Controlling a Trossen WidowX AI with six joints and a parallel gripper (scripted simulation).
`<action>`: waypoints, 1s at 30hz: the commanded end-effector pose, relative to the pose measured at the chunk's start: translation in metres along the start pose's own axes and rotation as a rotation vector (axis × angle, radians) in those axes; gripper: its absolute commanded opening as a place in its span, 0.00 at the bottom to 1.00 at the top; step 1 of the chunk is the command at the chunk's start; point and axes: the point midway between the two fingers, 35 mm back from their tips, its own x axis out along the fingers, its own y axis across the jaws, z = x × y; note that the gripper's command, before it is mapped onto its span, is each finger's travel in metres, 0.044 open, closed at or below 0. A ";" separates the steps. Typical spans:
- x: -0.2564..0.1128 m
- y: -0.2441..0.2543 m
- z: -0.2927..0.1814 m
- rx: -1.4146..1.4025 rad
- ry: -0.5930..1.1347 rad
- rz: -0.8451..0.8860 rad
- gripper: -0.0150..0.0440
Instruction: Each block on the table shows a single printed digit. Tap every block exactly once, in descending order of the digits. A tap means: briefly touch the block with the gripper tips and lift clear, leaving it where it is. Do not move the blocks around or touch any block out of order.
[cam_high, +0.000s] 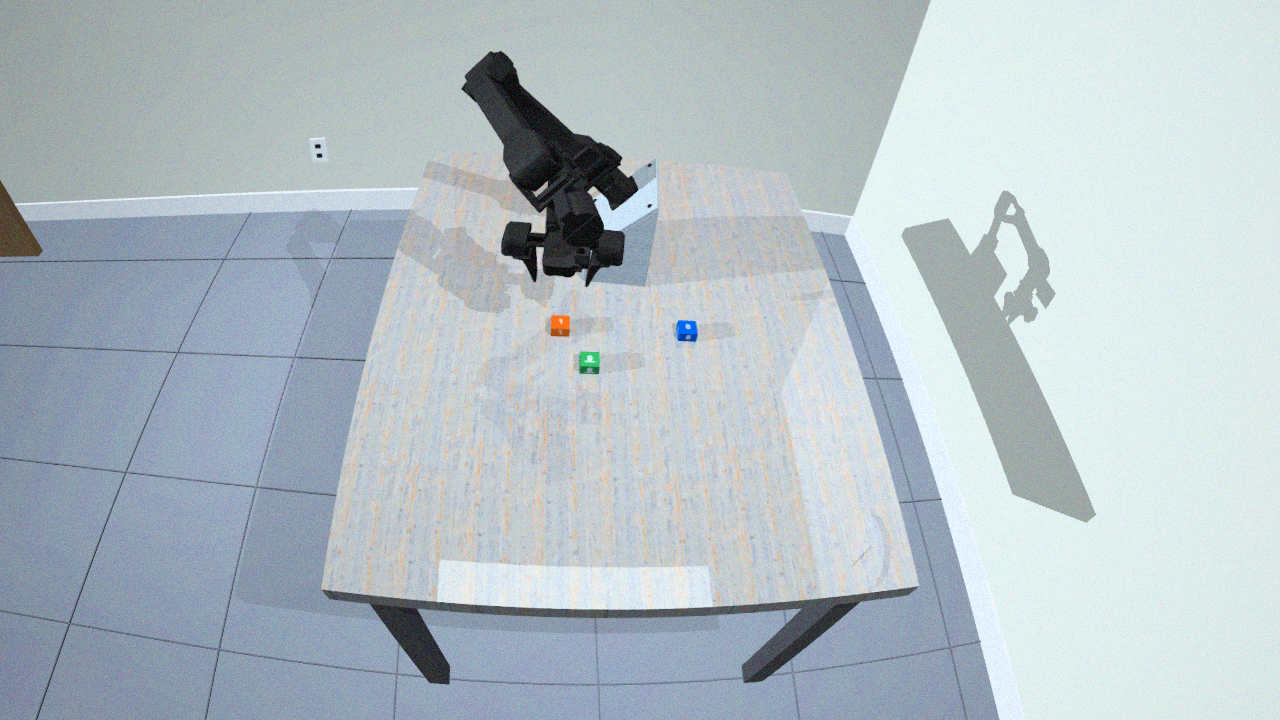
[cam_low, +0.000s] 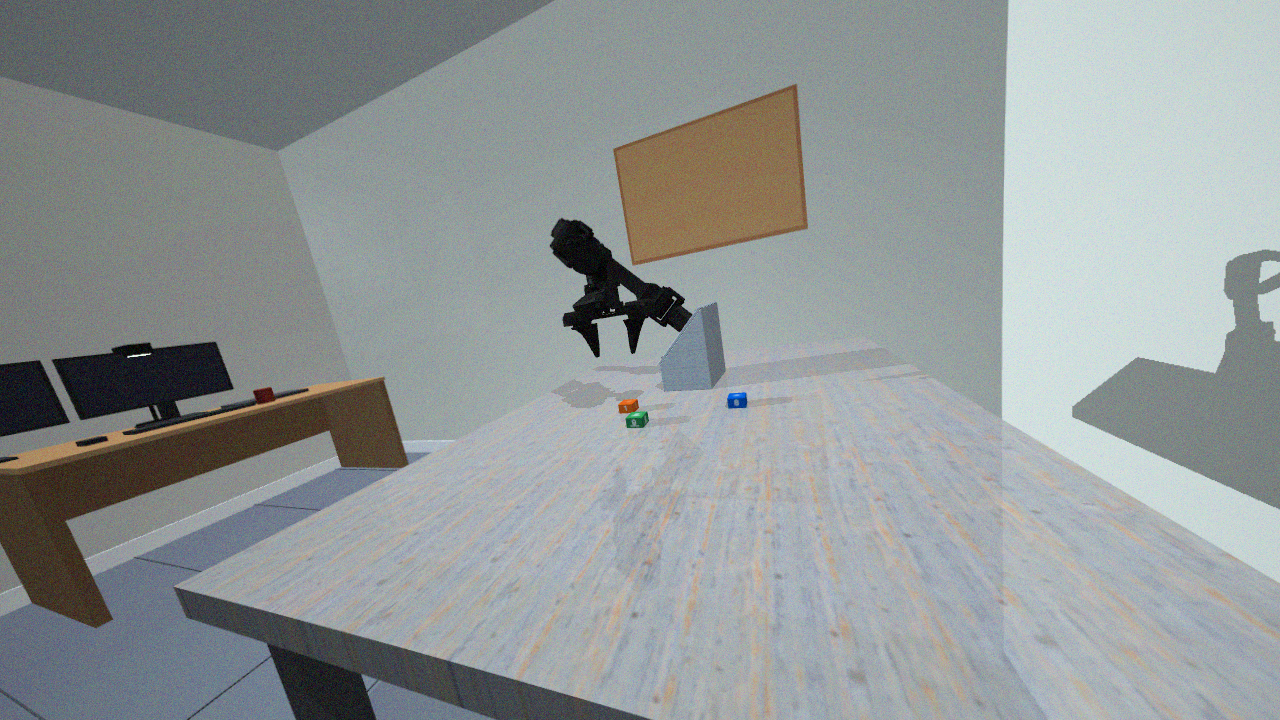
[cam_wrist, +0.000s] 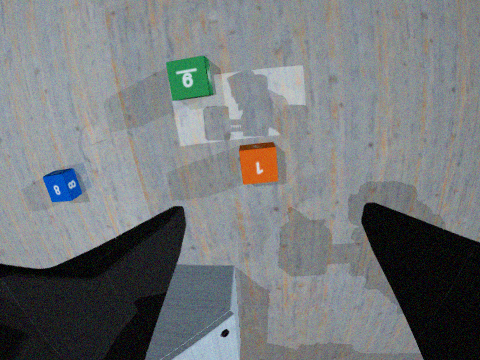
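The green block (cam_high: 588, 362) (cam_low: 636, 419) (cam_wrist: 189, 78) shows a digit with a bar; in the top view the bar is below it, and it reads as an underlined 6. The blue block (cam_high: 686, 331) (cam_low: 736, 400) (cam_wrist: 63, 185) shows 8 and stands apart on the right in the top view. The orange block (cam_high: 560, 325) (cam_low: 628, 406) (cam_wrist: 258, 164) shows 1 and stands near the green one. My gripper (cam_high: 562, 282) (cam_low: 615, 354) (cam_wrist: 275, 214) is open and empty, points down, and hangs well above the table, on the arm-base side of the orange block.
The grey wedge-shaped base mount (cam_high: 629, 234) (cam_low: 693, 360) (cam_wrist: 202, 290) stands behind the blocks, close beside the gripper in the top view. The table (cam_high: 537, 483) (cam_low: 716, 537) carries the blocks near its base end. A desk (cam_low: 349, 394) with monitors stands apart at the left.
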 end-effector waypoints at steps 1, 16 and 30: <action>-0.002 0.007 -0.009 -0.095 0.015 -0.005 0.93; -0.002 0.007 -0.009 -0.095 0.015 -0.005 0.93; -0.008 0.078 0.003 -0.100 0.008 0.022 0.93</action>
